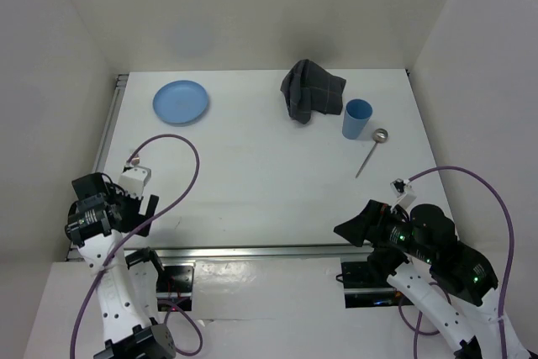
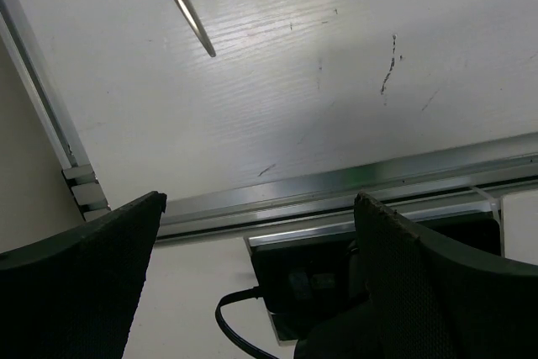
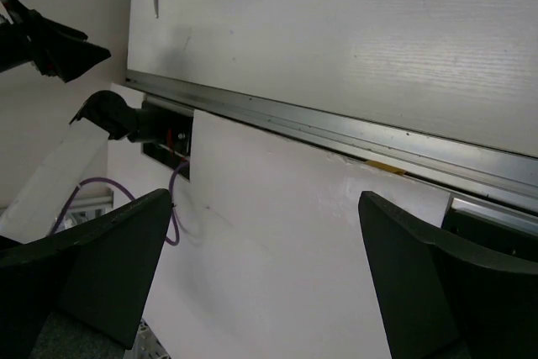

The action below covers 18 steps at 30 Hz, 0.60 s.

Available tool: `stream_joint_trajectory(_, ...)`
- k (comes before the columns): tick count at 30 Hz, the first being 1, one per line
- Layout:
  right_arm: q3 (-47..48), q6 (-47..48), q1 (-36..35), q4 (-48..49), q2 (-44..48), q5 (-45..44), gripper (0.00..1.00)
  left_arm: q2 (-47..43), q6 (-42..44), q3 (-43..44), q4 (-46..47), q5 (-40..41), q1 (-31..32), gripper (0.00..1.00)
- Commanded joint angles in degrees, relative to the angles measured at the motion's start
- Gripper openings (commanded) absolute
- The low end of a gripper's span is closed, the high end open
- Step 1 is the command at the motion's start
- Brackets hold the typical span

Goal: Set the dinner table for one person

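Note:
The white dinner table point(image 1: 252, 174) carries a blue plate point(image 1: 181, 102) at the far left, a crumpled dark grey cloth point(image 1: 313, 90) at the far middle, a blue cup point(image 1: 356, 118) to its right and a metal spoon point(image 1: 371, 150) beside the cup. My left gripper point(image 1: 145, 208) hangs open and empty over the table's near left edge point(image 2: 261, 208). My right gripper point(image 1: 351, 229) is open and empty over the near right edge point(image 3: 265, 208). A thin metal utensil handle point(image 2: 183, 2) lies on the table ahead of the left gripper; the top view hides it.
An aluminium rail point(image 1: 252, 250) runs along the near edge, with the arm mounts point(image 1: 176, 277) just below it. White walls close in the table on three sides. Purple cables point(image 1: 181, 157) loop from both arms over the table's near corners.

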<state>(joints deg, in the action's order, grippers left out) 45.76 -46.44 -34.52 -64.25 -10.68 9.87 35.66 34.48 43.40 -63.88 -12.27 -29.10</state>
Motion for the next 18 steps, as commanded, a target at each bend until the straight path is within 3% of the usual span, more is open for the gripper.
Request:
stream_joint_trajectory(1, 1.44, -0.15, -0.46, -0.53, 0.04, -0.64, 1.0, 0.02, 0.94, 0.28, 0.42, -1.79, 0.1, 1.0)
stream_joint_trajectory(6, 4.95, -0.15, -0.46, 0.08, -2.4, -1.34, 1.0, 0.02, 0.33, 1.42, 2.34, -0.04, 0.1, 1.0)
stream_joint_trajectory(9, 9.16, 0.56, -0.46, 0.09, -5.4, -3.53, 1.0, 0.02, -4.41, 5.37, 4.98, 2.07, 0.1, 1.0)
stream_joint_trajectory(15, 21.09, 6.08, -0.46, 1.32, -21.46, -9.59, 1.0, 5.89, -6.88, 15.03, 9.38, -6.17, 0.1, 1.0)
stream_joint_trajectory(18, 29.26, 11.53, -0.46, 2.9, -35.08, -14.67, 1.0, 9.68, -10.65, 18.29, 12.45, -8.65, 0.1, 1.0)
